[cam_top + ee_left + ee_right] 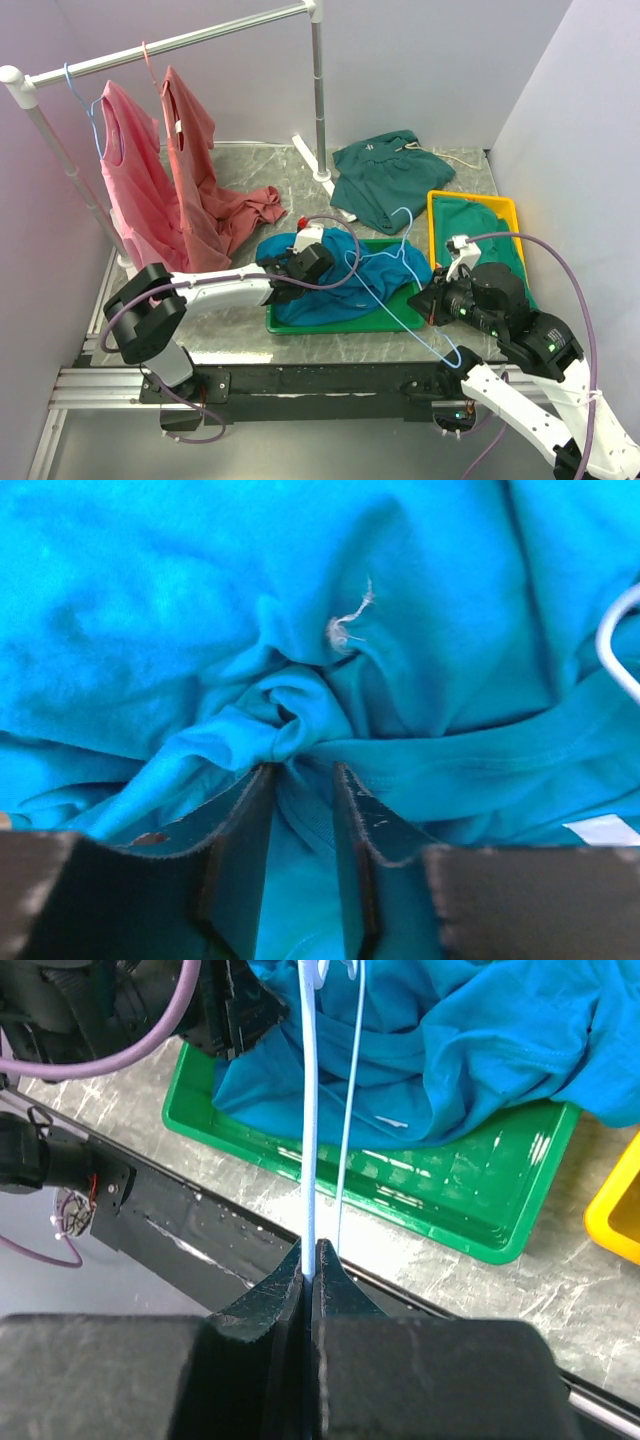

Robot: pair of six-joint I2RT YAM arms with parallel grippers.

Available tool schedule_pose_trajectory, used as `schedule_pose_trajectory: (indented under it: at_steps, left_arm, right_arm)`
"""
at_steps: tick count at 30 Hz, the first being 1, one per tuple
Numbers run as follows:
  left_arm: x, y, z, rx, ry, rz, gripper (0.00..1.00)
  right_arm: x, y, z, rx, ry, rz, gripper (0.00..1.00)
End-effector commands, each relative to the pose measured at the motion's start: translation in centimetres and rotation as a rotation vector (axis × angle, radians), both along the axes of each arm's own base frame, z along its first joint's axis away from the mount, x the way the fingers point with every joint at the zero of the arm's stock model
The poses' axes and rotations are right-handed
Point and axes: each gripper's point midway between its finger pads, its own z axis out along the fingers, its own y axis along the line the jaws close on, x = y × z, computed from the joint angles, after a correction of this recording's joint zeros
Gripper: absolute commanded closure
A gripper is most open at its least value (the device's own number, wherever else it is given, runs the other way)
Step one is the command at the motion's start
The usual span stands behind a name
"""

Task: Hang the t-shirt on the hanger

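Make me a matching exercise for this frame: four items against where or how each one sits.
1 bright teal-blue fabric t-shirt
2 thin light-blue wire hanger
3 leftmost pink fabric top
4 yellow plastic tray

A hanging from the white metal rail
B pinched in the right tool
C holds a dark green shirt
D heaped in the green plastic tray, left tool closing on it

Pairs: 1-D, 2-B, 3-A, 4-C

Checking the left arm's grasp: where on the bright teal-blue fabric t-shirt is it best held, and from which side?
Probably the gathered fold of the bright teal-blue fabric t-shirt, coming in from its left side. It stands proud of the flat cloth, and the left gripper is about to pinch it there, clear of the thin light-blue wire hanger.
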Motion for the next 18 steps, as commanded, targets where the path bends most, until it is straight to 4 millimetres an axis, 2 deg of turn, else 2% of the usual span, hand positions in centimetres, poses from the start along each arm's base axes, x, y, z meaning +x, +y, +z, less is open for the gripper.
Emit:
schedule_pose_trajectory:
  at_steps: [1,2,3,5,6,18]
  left_arm:
    - [1.1,-0.1,1.4,-0.007,-0.053,0.037,0.70]
    - [1.1,0.0,1.5,-0.008,-0.057,0.040,0.76]
    - [1.1,0.2,1.5,-0.007,-0.059,0.042,0.87]
    - [1.1,0.4,2.1,-0.017,-0.072,0.048,0.97]
    - [1.0,0.5,2.3,-0.021,-0.073,0.049,0.99]
    - [-0.3,0.6,7.8,-0.145,-0.136,-0.046,0.99]
  right_arm:
    - [-0.4,0.5,0.6,0.017,-0.015,0.049,1.00]
    - [-0.6,0.8,0.6,0.023,-0.012,0.066,1.00]
    - [-0.7,0.9,0.5,0.025,-0.011,0.076,1.00]
    - [-0.8,1.2,0.3,0.022,-0.001,0.096,1.00]
    - [-1.1,1.5,0.2,0.030,0.008,0.121,1.00]
    - [-1.4,4.7,-0.6,0.103,0.028,0.278,1.00]
